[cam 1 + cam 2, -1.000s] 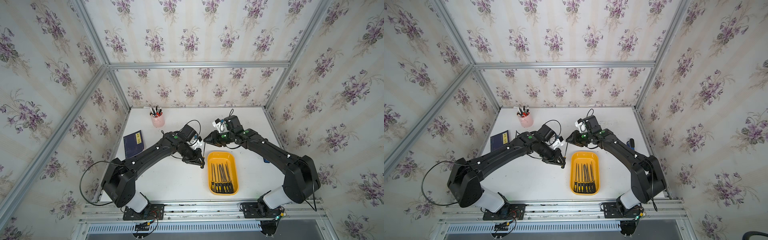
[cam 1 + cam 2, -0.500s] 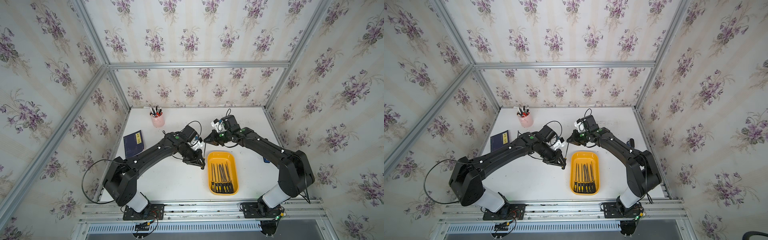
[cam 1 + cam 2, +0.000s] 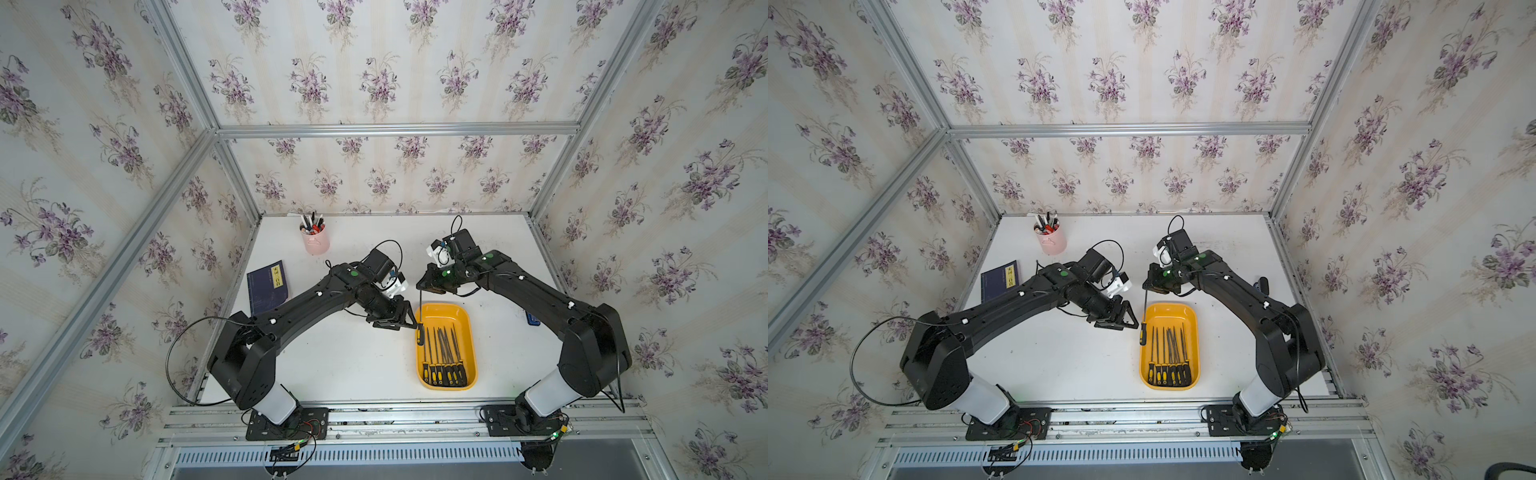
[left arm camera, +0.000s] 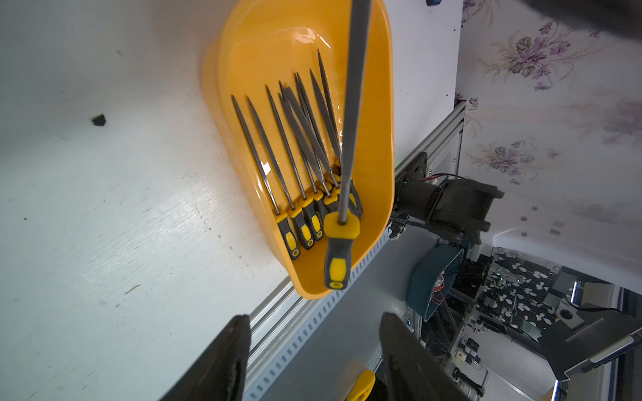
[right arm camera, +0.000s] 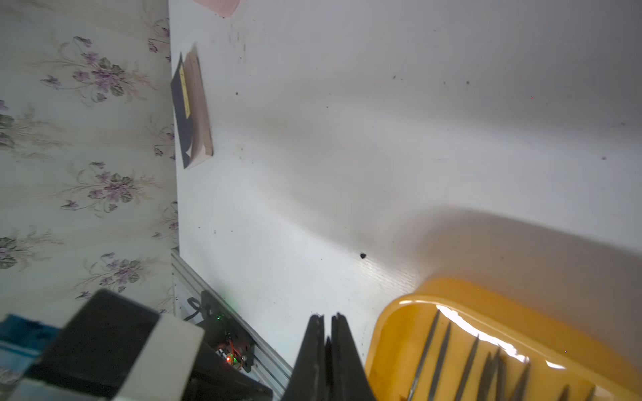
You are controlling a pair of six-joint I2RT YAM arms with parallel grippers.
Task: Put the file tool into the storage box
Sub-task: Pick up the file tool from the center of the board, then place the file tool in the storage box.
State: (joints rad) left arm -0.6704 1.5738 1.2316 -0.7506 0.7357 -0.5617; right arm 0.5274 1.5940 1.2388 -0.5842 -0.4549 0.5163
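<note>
Several files (image 3: 444,353) lay inside the storage box (image 3: 474,340), blades toward 12 o'clock and handles gathered at its 6 o'clock end; overlap prevented a firm count. Bearings were taken from the top views, 12 o'clock at the far wall.

1 file tool (image 3: 420,320) was not yet stowed. It hung upright, handle down, from the right gripper (image 3: 420,287), whose jaws were closed on the bare metal tip. In both top views it stood at about 10 o'clock of the box, in line with the rim; whether the handle was inside the rim or just outside could not be settled from above.

The left gripper (image 3: 409,318) sat just beside the handle at its 9 o'clock side, jaws spread wide and holding nothing.

Assessment: task well advanced but incomplete. Remaining work, in my judgement, was to carry the tool toward 3 o'clock until fully over the box, lay it down and release. Risk noted: so thin a tip grip could let the tool swing or land across the rim.

A pink pen cup (image 3: 316,245) at 11 o'clock and a dark book (image 3: 268,286) at 9 o'clock of the surface (image 3: 353,365) took no part.
</note>
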